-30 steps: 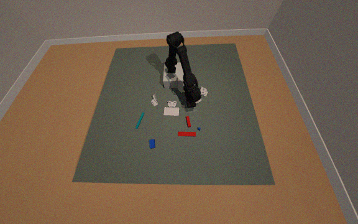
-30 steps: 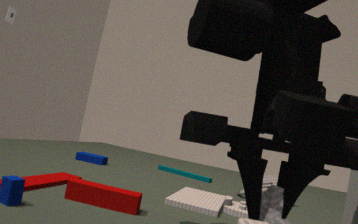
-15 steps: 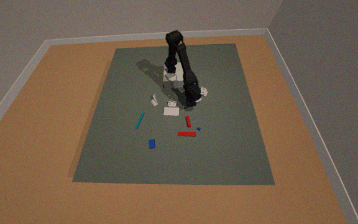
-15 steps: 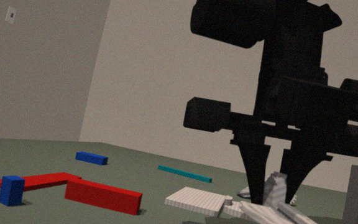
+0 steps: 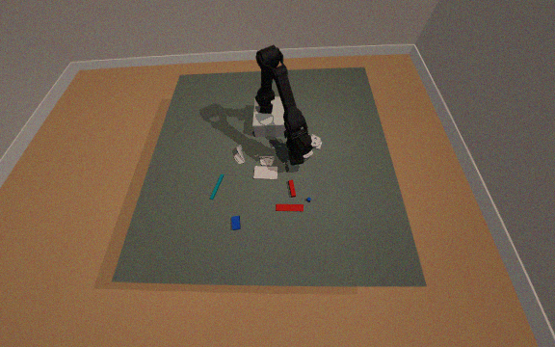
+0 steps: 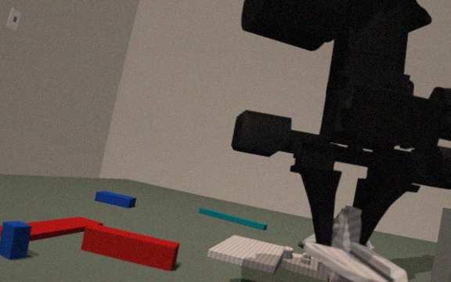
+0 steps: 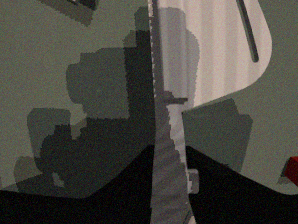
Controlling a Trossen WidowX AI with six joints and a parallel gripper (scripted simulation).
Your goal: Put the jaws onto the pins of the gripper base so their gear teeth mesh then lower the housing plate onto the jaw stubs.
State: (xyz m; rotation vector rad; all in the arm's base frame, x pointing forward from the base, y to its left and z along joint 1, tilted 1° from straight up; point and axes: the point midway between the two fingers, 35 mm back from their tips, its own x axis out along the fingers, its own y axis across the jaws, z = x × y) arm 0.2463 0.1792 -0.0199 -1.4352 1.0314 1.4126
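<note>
The gripper base [image 5: 266, 173] [image 6: 245, 247] is a ribbed white plate with two pins at its narrower end. My gripper [image 5: 298, 161] [image 6: 344, 240] [image 7: 168, 152] is shut on a white jaw [image 5: 307, 154] [image 6: 356, 264] [image 7: 225, 55], to the base's right in the top view. The jaw's thin upright part is between the fingertips, and its broad slotted part stretches ahead in the wrist view. The other jaw [image 5: 239, 155] lies left of the base. What looks like the housing plate [image 5: 316, 141], white with dark holes, lies behind the gripper, partly hidden by the arm.
Two red bars [image 5: 292, 188] [image 5: 289, 207] lie in front of the gripper, beside a small blue block [image 5: 308, 200] [image 6: 14, 240]. A teal stick [image 5: 217, 187] [image 6: 232, 218] and another blue block [image 5: 235, 223] [image 6: 115, 199] lie farther left. The arm's pale stand [image 5: 269, 128] is behind the base.
</note>
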